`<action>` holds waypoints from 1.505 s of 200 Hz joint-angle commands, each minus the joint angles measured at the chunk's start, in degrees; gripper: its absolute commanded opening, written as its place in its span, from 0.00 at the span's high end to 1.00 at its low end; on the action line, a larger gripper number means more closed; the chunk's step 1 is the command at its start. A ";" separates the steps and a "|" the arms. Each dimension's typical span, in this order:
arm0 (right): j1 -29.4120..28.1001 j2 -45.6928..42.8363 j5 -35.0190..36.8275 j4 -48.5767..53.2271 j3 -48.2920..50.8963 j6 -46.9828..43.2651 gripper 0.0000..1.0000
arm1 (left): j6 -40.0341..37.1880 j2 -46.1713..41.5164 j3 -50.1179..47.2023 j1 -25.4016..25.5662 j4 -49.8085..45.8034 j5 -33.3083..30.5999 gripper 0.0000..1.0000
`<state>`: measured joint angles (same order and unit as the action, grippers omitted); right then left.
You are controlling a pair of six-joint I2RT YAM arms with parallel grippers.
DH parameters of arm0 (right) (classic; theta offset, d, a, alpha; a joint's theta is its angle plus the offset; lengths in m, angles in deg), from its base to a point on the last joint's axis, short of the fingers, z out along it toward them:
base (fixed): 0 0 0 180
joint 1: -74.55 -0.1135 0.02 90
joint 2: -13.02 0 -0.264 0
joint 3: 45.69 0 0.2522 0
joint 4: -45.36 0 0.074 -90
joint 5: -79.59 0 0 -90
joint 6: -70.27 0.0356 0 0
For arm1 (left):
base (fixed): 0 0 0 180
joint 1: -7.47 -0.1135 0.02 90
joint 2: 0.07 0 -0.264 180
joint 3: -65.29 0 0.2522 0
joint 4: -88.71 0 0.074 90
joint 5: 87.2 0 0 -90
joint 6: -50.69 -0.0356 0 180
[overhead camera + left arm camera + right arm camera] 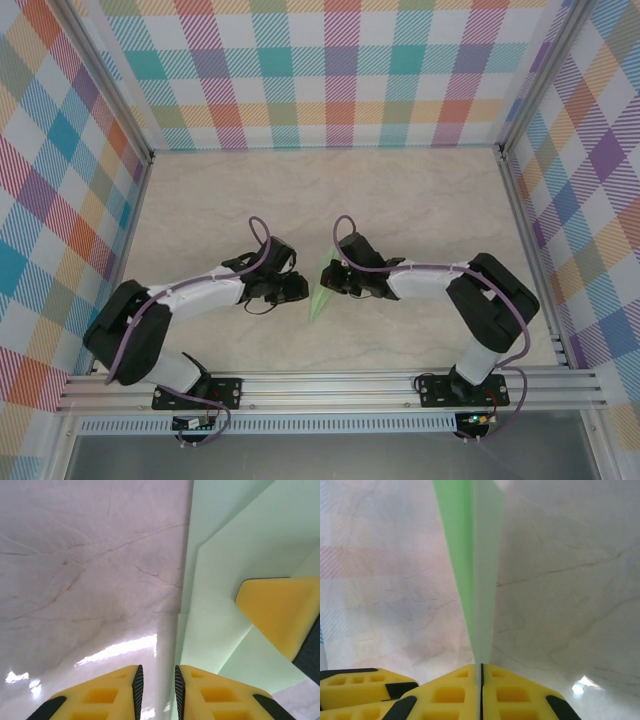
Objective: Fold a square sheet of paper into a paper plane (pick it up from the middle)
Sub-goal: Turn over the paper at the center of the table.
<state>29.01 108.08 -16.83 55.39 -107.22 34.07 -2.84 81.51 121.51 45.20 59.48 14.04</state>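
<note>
Right pincer [481, 669] is clamped shut on the folded edge of the paper plane [322, 293]. The plane sits mid-width on the surface [430, 200], closer to the near edge than the far one, with its sharp tip pointing at the near edge. Left pincer [157, 672] is just beside the plane's left edge, jaws a narrow slit apart with surface showing through the gap; open surface runs to the far edge and both side edges.

paper plane [320, 298]: partly behind right jaws | wrist views: cropped, blurred
</note>
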 commanded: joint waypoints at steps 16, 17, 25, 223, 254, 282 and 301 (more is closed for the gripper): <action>-0.71 -7.99 12.09 34.16 -12.11 -12.58 0.92 | 0.62 -11.96 -2.21 -0.86 -8.35 -9.37 0.71; -0.75 -8.07 12.55 35.02 -12.50 -12.84 0.92 | 0.71 -12.23 -2.25 -0.89 -8.48 -9.56 0.71; -1.29 -8.15 16.43 42.16 -15.61 -14.78 0.91 | 1.19 -14.73 -3.15 -1.08 -9.36 -11.10 0.70; -14.31 29.04 20.60 71.14 -54.46 -7.55 0.60 | 6.86 -35.90 -7.48 -2.87 -19.80 -24.89 0.62; -14.30 18.49 17.35 62.01 -47.24 -9.84 0.35 | 6.61 -35.63 -7.61 -2.93 -19.09 -23.07 0.60; -13.82 6.69 16.41 53.60 -37.15 -10.84 0.19 | 6.75 -34.78 -8.43 -3.03 -17.00 -20.41 0.58; -12.04 -0.91 13.69 47.71 -28.56 -11.25 0.16 | 6.33 -33.50 -8.62 -3.02 -15.32 -17.40 0.57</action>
<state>15.46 114.53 0.99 111.89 -143.59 23.93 3.39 46.78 113.92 42.91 41.65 -7.33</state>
